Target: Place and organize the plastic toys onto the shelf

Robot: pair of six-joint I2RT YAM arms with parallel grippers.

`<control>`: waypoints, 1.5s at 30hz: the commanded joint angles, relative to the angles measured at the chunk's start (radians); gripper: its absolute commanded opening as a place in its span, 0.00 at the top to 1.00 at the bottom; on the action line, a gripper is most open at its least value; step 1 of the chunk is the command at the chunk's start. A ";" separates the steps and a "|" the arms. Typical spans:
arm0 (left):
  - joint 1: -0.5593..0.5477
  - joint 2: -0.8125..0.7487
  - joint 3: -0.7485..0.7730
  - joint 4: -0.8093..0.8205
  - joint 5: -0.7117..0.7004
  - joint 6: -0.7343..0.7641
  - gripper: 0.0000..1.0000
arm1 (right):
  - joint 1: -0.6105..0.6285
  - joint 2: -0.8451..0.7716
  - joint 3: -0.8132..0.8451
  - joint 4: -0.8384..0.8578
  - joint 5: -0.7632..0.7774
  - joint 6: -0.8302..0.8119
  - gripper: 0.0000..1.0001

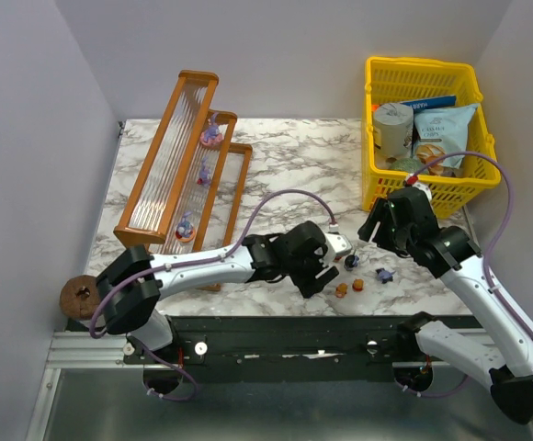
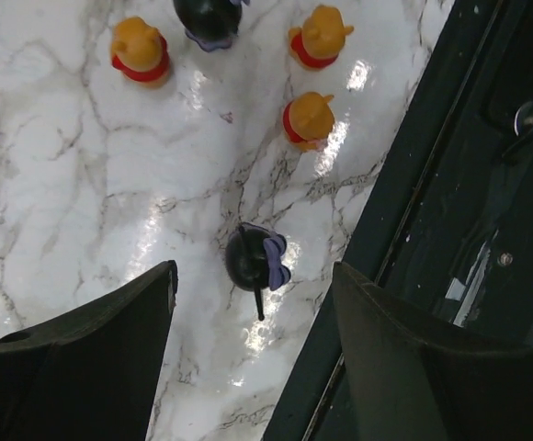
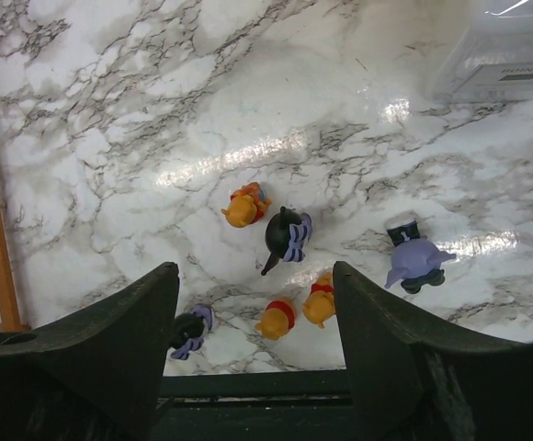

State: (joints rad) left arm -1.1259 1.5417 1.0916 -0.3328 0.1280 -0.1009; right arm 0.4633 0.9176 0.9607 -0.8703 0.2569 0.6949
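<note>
The shelf (image 1: 188,156) stands at the back left with three purple plastic toys (image 1: 204,175) on its tiers. Several more toys lie near the table's front edge. In the left wrist view a black toy with a purple bow (image 2: 255,259) lies between the tips of my open left gripper (image 2: 255,274), untouched, with orange toys (image 2: 309,119) beyond it. My left gripper (image 1: 320,278) hangs low over that group. My right gripper (image 3: 255,271) is open above a black toy (image 3: 287,235), orange toys (image 3: 277,318) and a purple one (image 3: 416,262). It holds nothing.
A yellow mesh basket (image 1: 423,69) with packets and a can stands at the back right, just behind my right gripper (image 1: 381,230). The black rail of the table's front edge (image 2: 413,211) runs right beside the toys. A brown disc (image 1: 81,296) sits at the front left corner.
</note>
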 commanded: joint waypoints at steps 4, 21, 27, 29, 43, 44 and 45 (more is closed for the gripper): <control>-0.063 0.072 -0.019 0.040 -0.108 -0.025 0.25 | -0.005 -0.014 0.027 -0.039 0.041 -0.028 0.23; -0.077 0.166 -0.029 0.054 -0.212 -0.037 0.41 | -0.006 -0.040 0.019 -0.061 0.068 -0.026 0.23; -0.080 0.186 -0.029 0.051 -0.206 -0.036 0.49 | -0.006 -0.049 0.013 -0.064 0.074 -0.025 0.23; -0.080 0.186 -0.027 0.051 -0.211 -0.037 0.56 | -0.006 -0.051 0.012 -0.064 0.079 -0.025 0.23; -0.063 0.193 0.060 -0.120 -0.557 -0.213 0.73 | -0.006 -0.042 0.006 -0.059 0.082 -0.021 0.23; -0.055 0.190 0.070 -0.152 -0.595 -0.245 0.73 | -0.006 -0.040 0.006 -0.056 0.082 -0.023 0.23; -0.046 0.186 0.071 -0.167 -0.605 -0.258 0.73 | -0.006 -0.039 0.004 -0.056 0.082 -0.023 0.23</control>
State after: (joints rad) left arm -1.1950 1.7336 1.1217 -0.3996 -0.2989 -0.2539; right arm 0.4625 0.8806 0.9611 -0.9150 0.3096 0.6792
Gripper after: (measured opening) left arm 0.425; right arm 0.766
